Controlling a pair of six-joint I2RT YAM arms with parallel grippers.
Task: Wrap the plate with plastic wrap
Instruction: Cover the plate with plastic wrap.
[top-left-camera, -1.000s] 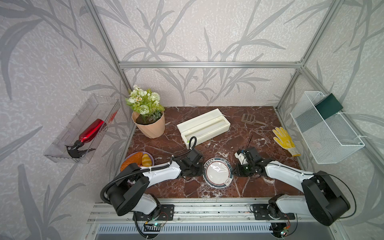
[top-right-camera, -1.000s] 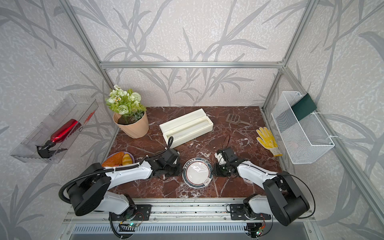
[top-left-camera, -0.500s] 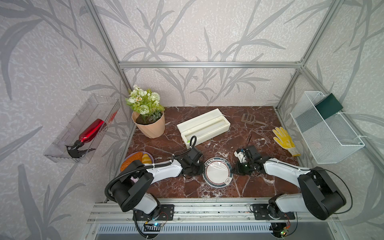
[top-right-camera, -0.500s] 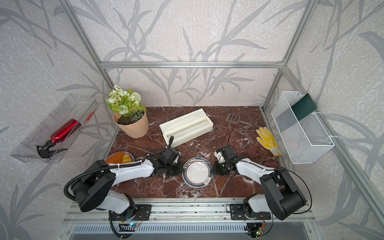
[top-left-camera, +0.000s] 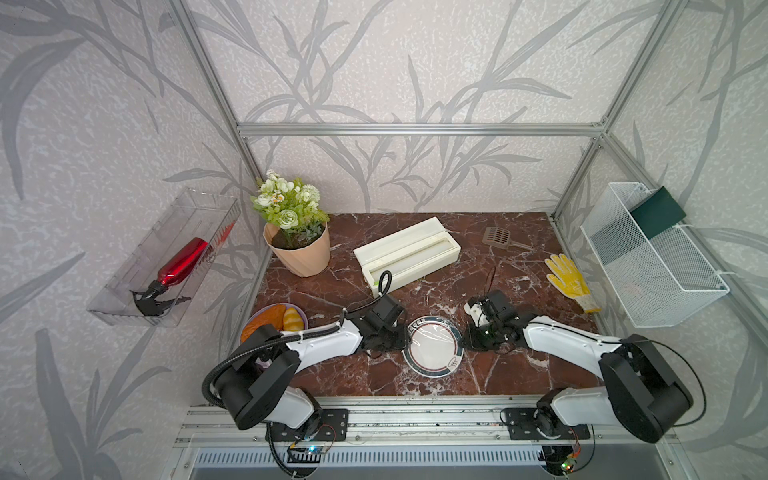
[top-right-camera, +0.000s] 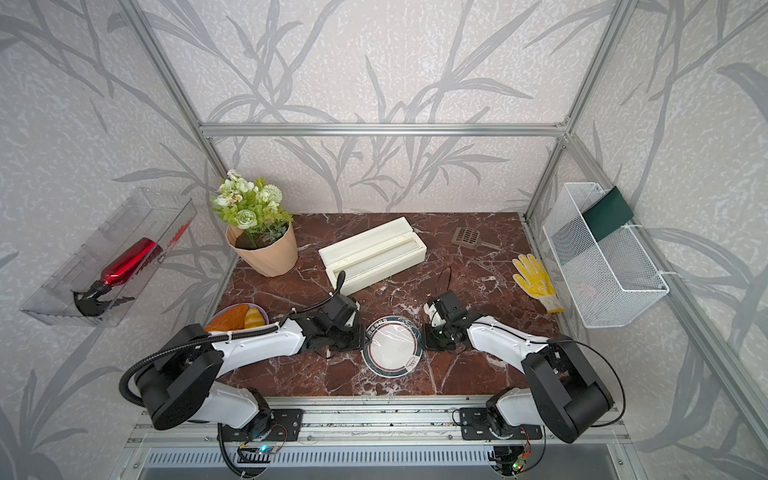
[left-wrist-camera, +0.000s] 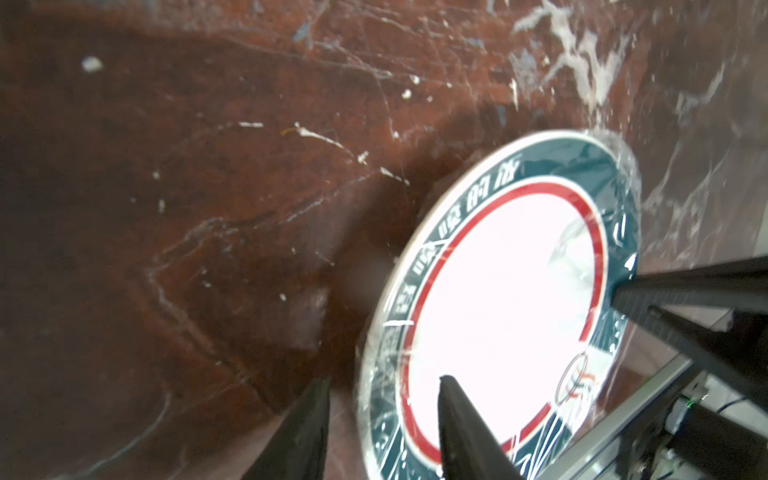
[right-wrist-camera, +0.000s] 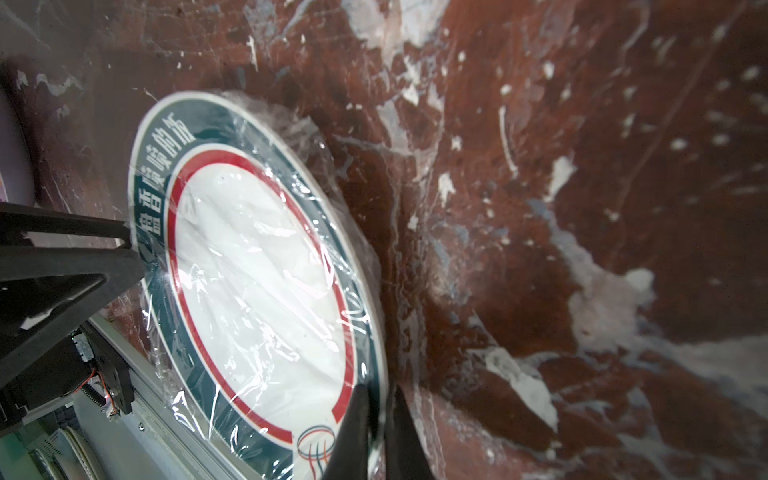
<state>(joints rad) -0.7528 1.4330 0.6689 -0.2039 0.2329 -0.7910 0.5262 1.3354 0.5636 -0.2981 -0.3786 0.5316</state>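
The plate (top-left-camera: 434, 352), round and white with a dark teal rim band, a thin red inner ring and rim lettering, lies flat on the counter (top-left-camera: 419, 291). It sits between the left end effector (left-wrist-camera: 384, 380) and the right end effector (right-wrist-camera: 379, 388), and each straddles its rim. The plastic wrap (right-wrist-camera: 270, 232), clear and crinkled, covers its face and bunches at the rim farther along from the right end effector.

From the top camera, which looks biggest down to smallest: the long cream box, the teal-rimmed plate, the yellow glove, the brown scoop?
Largest: long cream box.
Next: teal-rimmed plate, then yellow glove.
Smallest: brown scoop.
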